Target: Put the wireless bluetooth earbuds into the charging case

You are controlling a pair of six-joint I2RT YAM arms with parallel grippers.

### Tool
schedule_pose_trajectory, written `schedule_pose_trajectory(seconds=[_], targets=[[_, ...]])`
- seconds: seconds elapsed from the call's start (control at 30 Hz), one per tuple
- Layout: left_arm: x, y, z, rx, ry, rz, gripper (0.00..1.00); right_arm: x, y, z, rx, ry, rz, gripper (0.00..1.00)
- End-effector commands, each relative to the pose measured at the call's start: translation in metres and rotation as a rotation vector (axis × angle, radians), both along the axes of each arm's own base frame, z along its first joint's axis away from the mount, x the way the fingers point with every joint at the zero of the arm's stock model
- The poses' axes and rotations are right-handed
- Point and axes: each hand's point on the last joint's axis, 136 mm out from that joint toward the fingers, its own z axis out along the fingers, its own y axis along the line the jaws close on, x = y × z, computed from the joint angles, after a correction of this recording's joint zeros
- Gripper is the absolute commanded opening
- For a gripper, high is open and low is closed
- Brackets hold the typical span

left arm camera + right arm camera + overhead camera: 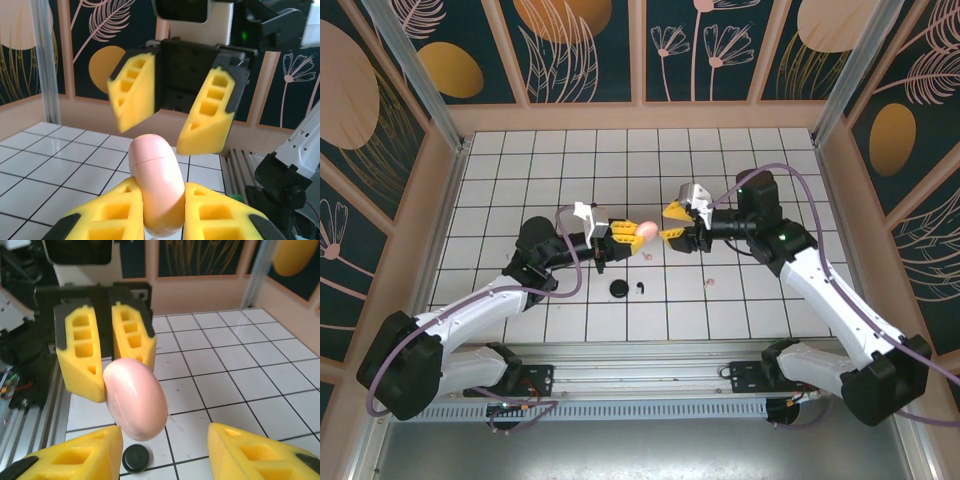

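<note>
While the left claw [626, 232] is clamped on the closed pink charging case [645, 230] above the table [520, 170], the right claw [671, 223] faces it, jaws apart and empty — likely the lid-opening step; next it must pinch the cap squarely. A black earbud [641, 288] and a pink earbud [710, 282] lie on the white tiles — floral teal panels [580, 50] wall the cell.

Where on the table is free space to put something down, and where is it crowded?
Free: the far tiles along the back wall, and those beside the left wall. Crowded: the middle, where the left gripper holds the pink case facing the open right gripper, and just nearer, the black disc, black earbud, pink earbud.
</note>
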Motion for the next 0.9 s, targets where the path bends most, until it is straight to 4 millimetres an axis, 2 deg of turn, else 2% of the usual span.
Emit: schedule_pose_trajectory(seconds=[0.0, 0.43, 0.57, 0.7, 0.87], targets=[[-0.011, -0.002, 0.025, -0.041, -0.095, -0.057, 0.15, -0.015, 0.002, 0.001, -0.012, -0.052, 0.136, 0.48], [-0.012, -0.004, 0.027, -0.040, -0.107, -0.078, 0.14, -0.029, 0.011, 0.008, 0.040, 0.000, 0.284, 0.47], [-0.012, -0.005, 0.025, -0.032, -0.104, -0.082, 0.15, -0.030, 0.012, 0.012, 0.058, 0.002, 0.304, 0.37], [-0.011, -0.007, 0.023, -0.029, -0.103, -0.086, 0.15, -0.030, 0.014, 0.015, 0.059, 0.002, 0.311, 0.31], [-0.009, -0.007, 0.022, -0.024, -0.098, -0.081, 0.16, -0.030, 0.013, 0.012, 0.039, -0.009, 0.301, 0.14]])
